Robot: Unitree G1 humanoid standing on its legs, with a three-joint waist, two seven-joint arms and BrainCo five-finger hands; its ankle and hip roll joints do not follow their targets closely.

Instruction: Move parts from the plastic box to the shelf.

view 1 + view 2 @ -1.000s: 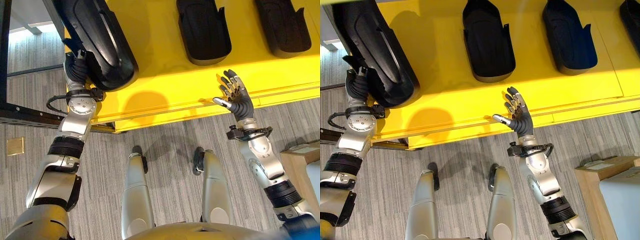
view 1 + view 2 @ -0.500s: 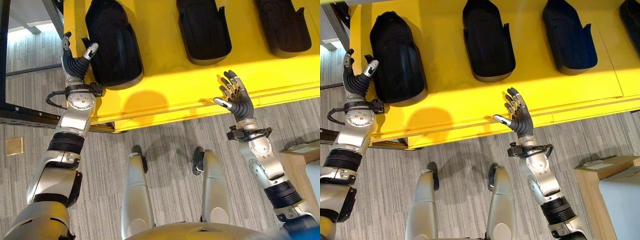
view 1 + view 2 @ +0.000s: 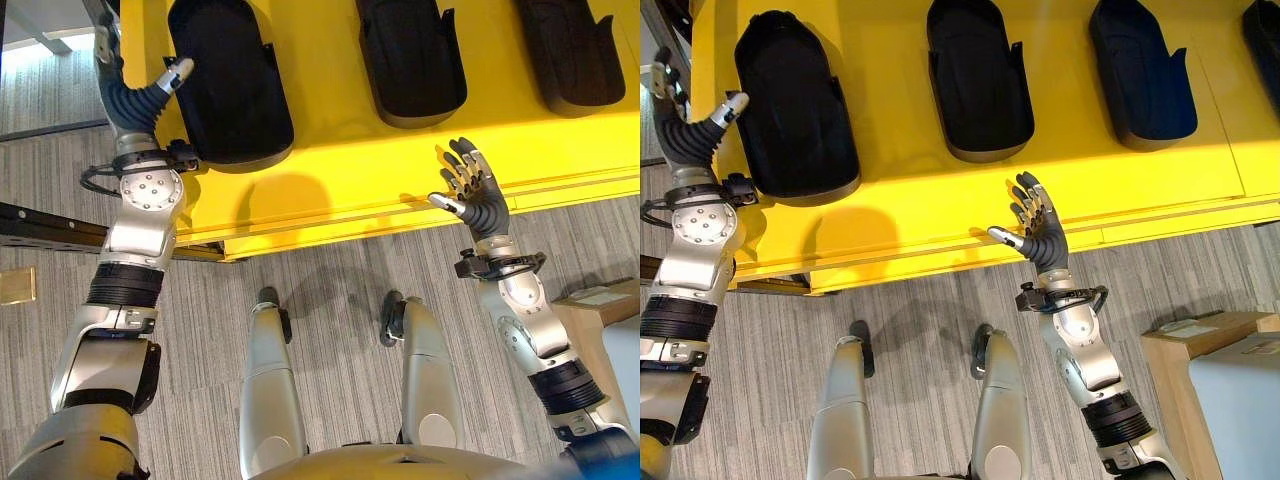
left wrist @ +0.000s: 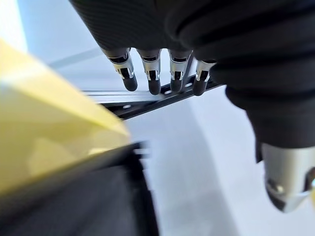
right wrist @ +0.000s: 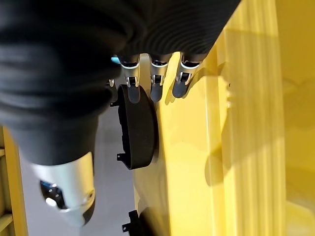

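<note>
Parts of black moulded plastic lie in a row on the yellow shelf point(image 3: 340, 175). The leftmost part point(image 3: 228, 85) rests flat near the shelf's left end, open side up, with its rounded end toward the front edge. One second ago this part stood tilted over the shelf corner in the left hand's grip; half a second ago it was already down and the fingers were coming away. Placement of this piece therefore appears complete, and the likely next step is a return to the plastic box for another.

A second part point(image 3: 412, 60) and a third part point(image 3: 570, 50) lie further right along the shelf, well apart from one another, and have not moved across the frames.

The left hand point(image 3: 135, 95) stands just beside the left edge of the leftmost part, raised higher than half a second ago. Its fingers point(image 4: 153, 81) are straight and spread from the thumb, and they hold nothing. Whether the thumb tip touches the part's rim cannot be told.

The right hand point(image 3: 1040, 235) hovers over the front edge of the shelf, near the second part but apart from it. Its fingers point(image 5: 156, 83) are straight and relaxed, empty, and its pose is unchanged over the second.
</note>
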